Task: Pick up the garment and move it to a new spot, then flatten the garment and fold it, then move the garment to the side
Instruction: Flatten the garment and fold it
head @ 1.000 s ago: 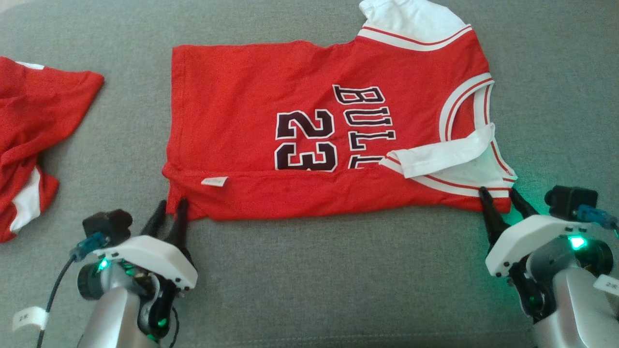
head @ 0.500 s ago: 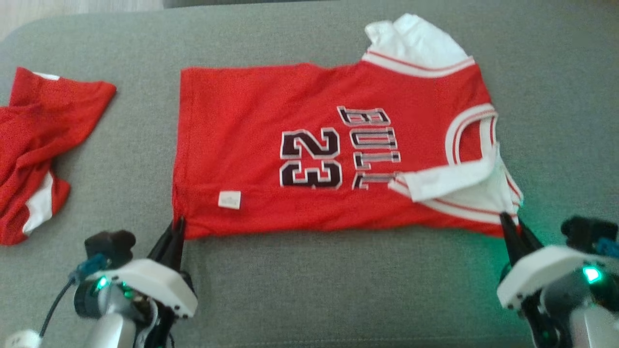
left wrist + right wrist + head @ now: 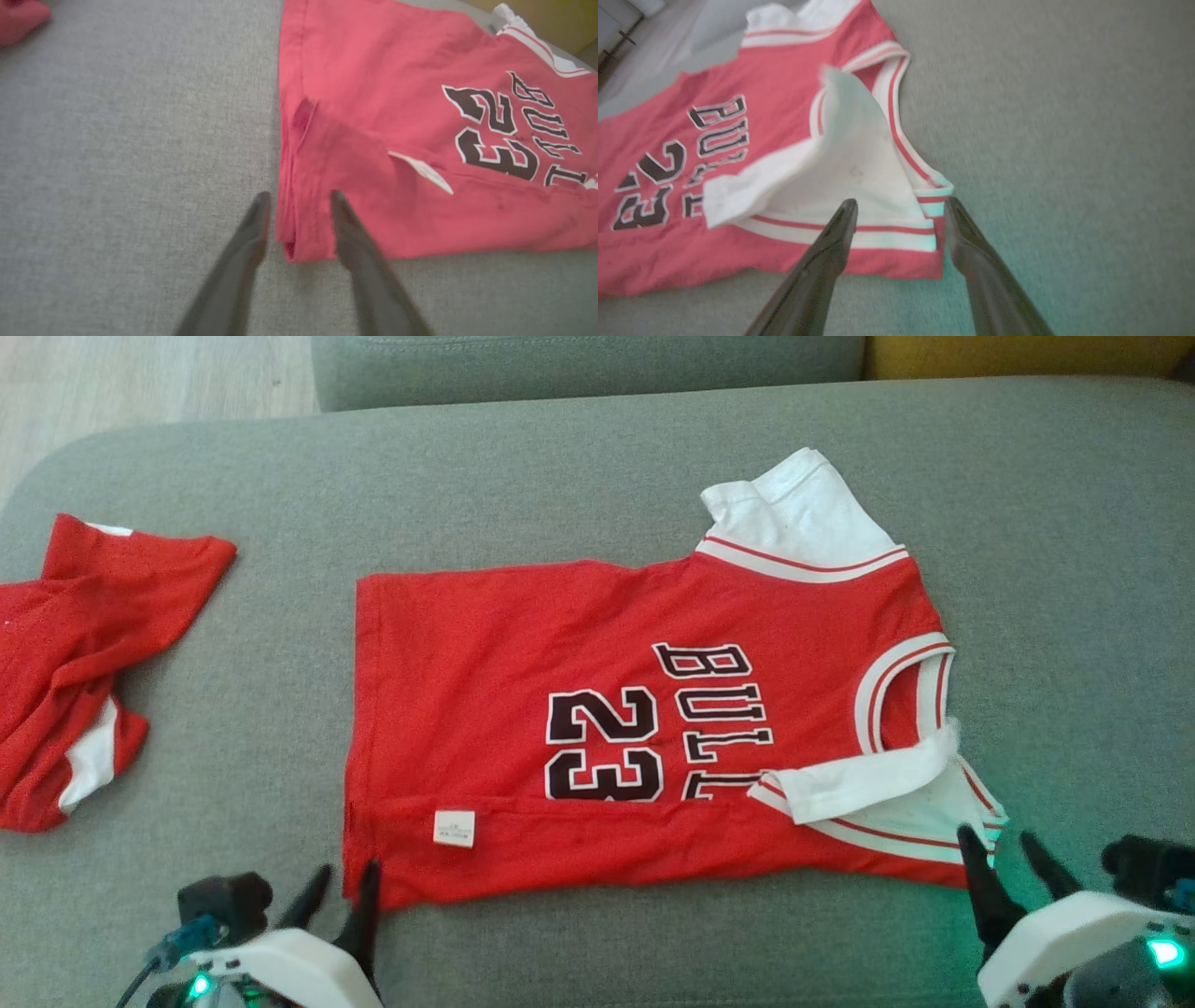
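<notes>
The garment [image 3: 607, 709] is a red jersey with white sleeves and black "BULLS 23" lettering, lying flat on the grey cushion [image 3: 560, 467] with its near long edge folded over. My left gripper [image 3: 343, 882] stands open at the garment's near left corner. In the left wrist view the left gripper [image 3: 299, 196] straddles the hem corner of the garment [image 3: 397, 116], which lies loose between its fingers. My right gripper [image 3: 997, 840] is open at the near right corner. In the right wrist view the right gripper [image 3: 901, 201] brackets the striped sleeve edge of the garment [image 3: 761, 93].
A second red and white garment [image 3: 75, 644] lies crumpled at the cushion's left edge. A grey backrest [image 3: 579, 364] runs along the far side, with something yellow [image 3: 1027, 353] beside it and wooden floor [image 3: 140, 383] at the far left.
Both grippers were shut at the garment's near corners just under a second ago and now stand open. The head camera has tilted, so the whole scene sits lower in the picture.
</notes>
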Motion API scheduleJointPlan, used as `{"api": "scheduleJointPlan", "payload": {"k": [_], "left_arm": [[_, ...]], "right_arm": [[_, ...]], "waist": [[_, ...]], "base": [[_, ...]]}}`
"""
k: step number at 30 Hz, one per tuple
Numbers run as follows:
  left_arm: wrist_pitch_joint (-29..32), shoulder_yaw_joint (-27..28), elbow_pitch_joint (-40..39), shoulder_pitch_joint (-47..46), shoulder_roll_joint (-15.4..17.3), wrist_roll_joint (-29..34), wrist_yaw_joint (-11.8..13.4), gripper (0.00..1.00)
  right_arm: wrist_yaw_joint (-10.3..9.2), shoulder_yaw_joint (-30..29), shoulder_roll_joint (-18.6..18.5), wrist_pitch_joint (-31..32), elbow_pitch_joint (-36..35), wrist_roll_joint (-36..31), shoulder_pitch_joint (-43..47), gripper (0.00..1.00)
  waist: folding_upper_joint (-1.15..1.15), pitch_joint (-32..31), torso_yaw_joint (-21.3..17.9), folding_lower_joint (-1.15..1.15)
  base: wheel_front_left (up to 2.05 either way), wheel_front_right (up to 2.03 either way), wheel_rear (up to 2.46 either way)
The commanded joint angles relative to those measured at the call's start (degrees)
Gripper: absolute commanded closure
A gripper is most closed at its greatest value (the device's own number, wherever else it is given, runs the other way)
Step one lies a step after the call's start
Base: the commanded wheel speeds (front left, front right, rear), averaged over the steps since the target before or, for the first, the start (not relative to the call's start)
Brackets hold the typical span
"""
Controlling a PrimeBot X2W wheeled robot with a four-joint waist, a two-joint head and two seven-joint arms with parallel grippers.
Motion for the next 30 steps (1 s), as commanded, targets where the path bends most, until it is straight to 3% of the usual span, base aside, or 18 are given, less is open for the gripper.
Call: {"api": "scheduleJointPlan", "payload": {"k": [1,9,14,30], "left_arm": [[-0.9,2.1,-2.2,-1.9,0.6,0.4,0.4,0.00],[-11.4,2.5,-8.8,-4.5,-1.2,4.9,3.8,0.00],[-14.5,1.8,-12.7,-5.7,-1.2,7.1,4.7,0.00],[-12.9,0.4,-10.6,-7.7,-0.6,8.2,5.5,0.00]], "right_arm": [[0.39,1.1,-0.5,-1.1,-2.8,0.2,-1.2,0.00],[0.39,5.9,-1.0,-14.9,-12.5,-3.5,-5.1,0.00],[0.39,7.7,-1.5,-15.6,-14.3,-5.1,-6.1,0.00],[0.39,9.4,-1.8,-15.2,-14.7,-6.3,-6.7,0.00]], "waist": [[0.00,-0.1,0.0,0.00],[0.00,-0.9,-0.1,0.00],[0.00,-1.3,0.2,0.00],[0.00,0.6,1.0,0.00]], "base": [[0.00,0.00,0.00],[0.00,0.00,0.00],[0.00,0.00,0.00],[0.00,0.00,0.00]]}}
